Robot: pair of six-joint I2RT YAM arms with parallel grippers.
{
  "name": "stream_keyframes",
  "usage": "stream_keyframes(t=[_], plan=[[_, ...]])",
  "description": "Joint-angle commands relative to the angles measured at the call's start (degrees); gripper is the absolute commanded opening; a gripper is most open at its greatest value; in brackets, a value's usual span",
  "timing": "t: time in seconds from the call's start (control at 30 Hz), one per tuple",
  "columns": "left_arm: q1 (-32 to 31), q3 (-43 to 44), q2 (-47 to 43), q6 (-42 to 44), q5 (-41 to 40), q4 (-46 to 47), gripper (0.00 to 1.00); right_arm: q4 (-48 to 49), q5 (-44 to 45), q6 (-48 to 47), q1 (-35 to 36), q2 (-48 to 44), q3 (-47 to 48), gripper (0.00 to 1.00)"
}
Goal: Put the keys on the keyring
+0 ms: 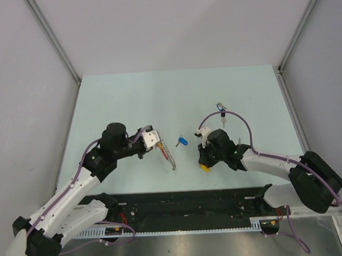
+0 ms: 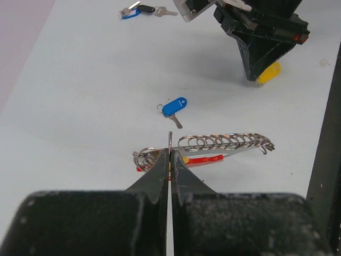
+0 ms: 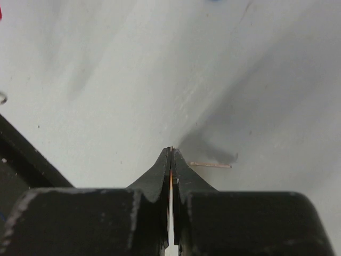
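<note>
Left gripper: the left gripper (image 2: pixel 170 153) has its two black fingers (image 2: pixel 155 173) pressed together. A thin upright loop of wire is caught edge-on between the tips.

Keyring: the silver-grey, coiled, chain-like keyring (image 2: pixel 226 142) hangs above the pale table (image 2: pixel 80 106) with its near end held in the left fingertips. The coil runs off to the right of the tips. Its red curved band (image 2: pixel 205 159) sits just beyond the tips, beside the coil.

Blue key: a small silver metal blue-headed key (image 2: pixel 175 106) lies flat beyond the left fingertips. It is past the keyring and apart from it. In the overhead view it sits between the two grippers.

Right gripper: the right gripper (image 3: pixel 171 153) is closed tight, with only a thin yellow sliver showing in the seam between its fingers.

Yellow key: a small silver yellow-headed key (image 1: pixel 204 167) is pinched at the right fingertips. The left wrist view shows its plastic head below them. A slim metal shank pokes out to the right of the tips.

Far keys: a cluster of keys (image 1: pixel 221 110) with blue and dark heads lies well beyond the right fingers, apart from everything else.
</note>
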Motion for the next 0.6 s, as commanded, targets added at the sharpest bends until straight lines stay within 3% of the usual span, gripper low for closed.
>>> stream_keyframes(t=[0.0,0.13,0.33,0.57], plan=[[0.3,-0.7,-2.3,-0.9,-3.7,3.9,0.00,16.9,2.5,-1.9,0.8,2.3,-1.3,0.00],[0.3,-1.1,-2.7,-1.1,-5.2,4.5,0.00,31.9,3.8,-4.6,2.0,4.1,-4.4,0.00],[0.6,-1.1,-3.0,-1.6,-6.1,4.9,0.00,45.2,4.9,-8.3,3.4,9.7,-7.2,0.00],[1.0,-1.4,-3.2,-1.7,-6.8,5.3,0.00,49.8,3.5,-9.2,4.2,15.4,-8.3,0.00]])
